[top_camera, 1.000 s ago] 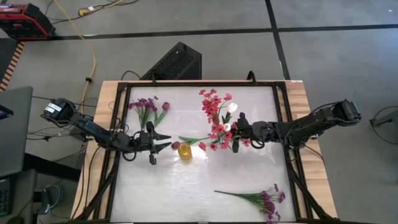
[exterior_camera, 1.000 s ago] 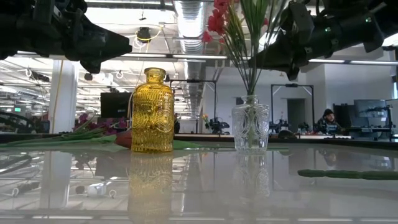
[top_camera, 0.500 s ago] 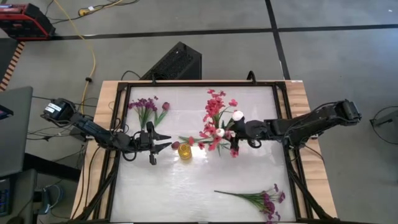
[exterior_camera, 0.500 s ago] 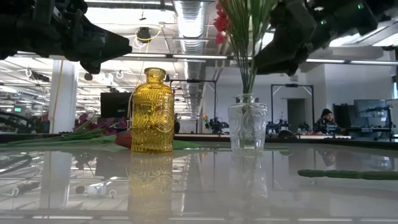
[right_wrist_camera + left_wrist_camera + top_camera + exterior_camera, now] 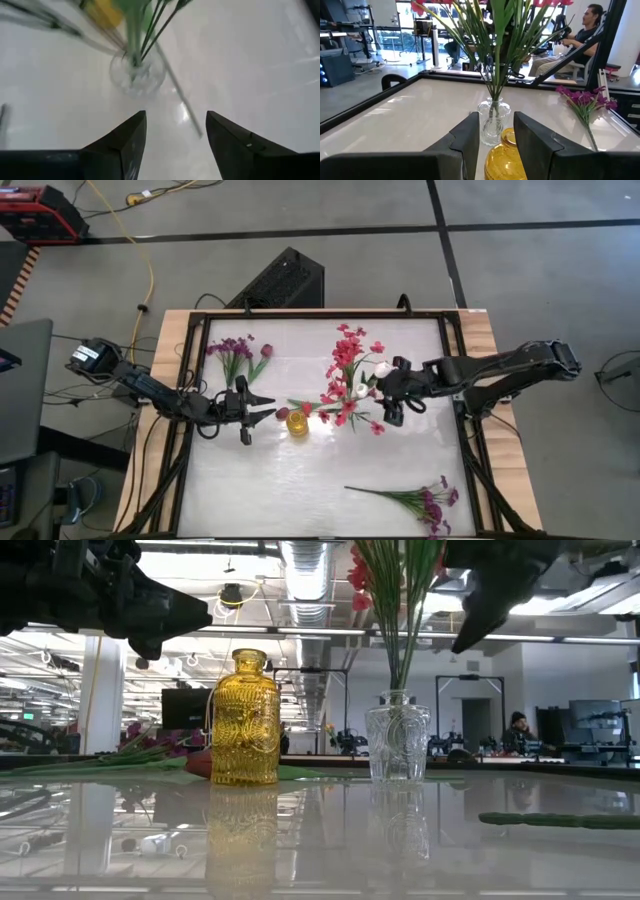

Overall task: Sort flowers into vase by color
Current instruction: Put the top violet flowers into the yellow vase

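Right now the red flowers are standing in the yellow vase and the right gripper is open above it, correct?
Not quite. The red flowers stand in the clear vase, not the yellow vase, which holds none. The low view shows it. The right gripper is open above the clear vase.

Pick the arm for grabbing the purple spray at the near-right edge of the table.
Right. The right gripper is open and empty beside the clear vase, on the same side as the purple spray. The left gripper hovers open by the yellow bottle, and would likely have to reach past both vessels.
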